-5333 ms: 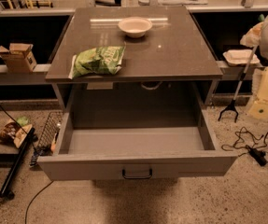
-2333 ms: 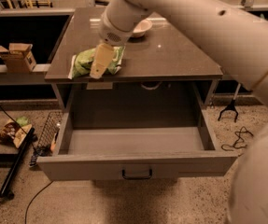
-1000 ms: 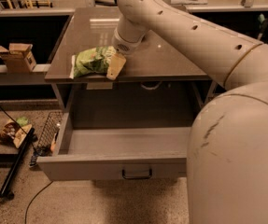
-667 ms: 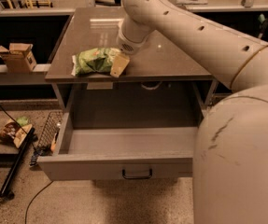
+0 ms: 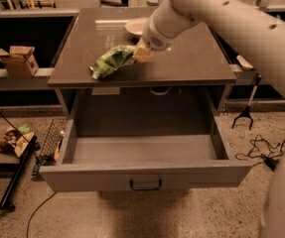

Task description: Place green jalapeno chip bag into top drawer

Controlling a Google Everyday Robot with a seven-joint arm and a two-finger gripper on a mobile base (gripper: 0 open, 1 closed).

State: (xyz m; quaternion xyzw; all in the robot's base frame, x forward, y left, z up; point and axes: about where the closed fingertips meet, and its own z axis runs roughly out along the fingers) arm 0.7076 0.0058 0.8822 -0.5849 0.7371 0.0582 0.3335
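The green jalapeno chip bag [image 5: 109, 61] is at the front left of the grey cabinet top [image 5: 191, 58], its right end raised and pinched. My gripper [image 5: 142, 53] is at that right end, shut on the bag, with the big white arm [image 5: 216, 14] reaching in from the upper right. The top drawer [image 5: 147, 175] is pulled fully open below, with its black bar handle [image 5: 145, 184] at the front centre. Nothing lies inside the drawer.
A pale bowl [image 5: 133, 26] stands at the back of the top, partly behind the arm. A cardboard box [image 5: 18, 61] sits on the left shelf. A wire basket [image 5: 50, 138], litter [image 5: 15, 138] and a black pole [image 5: 15, 175] lie on the floor at the left; cables [image 5: 261, 152] lie at the right.
The gripper has closed on the bag's right end and drawn it rightwards and up; the bag is stretched and tilted instead of lying flat.
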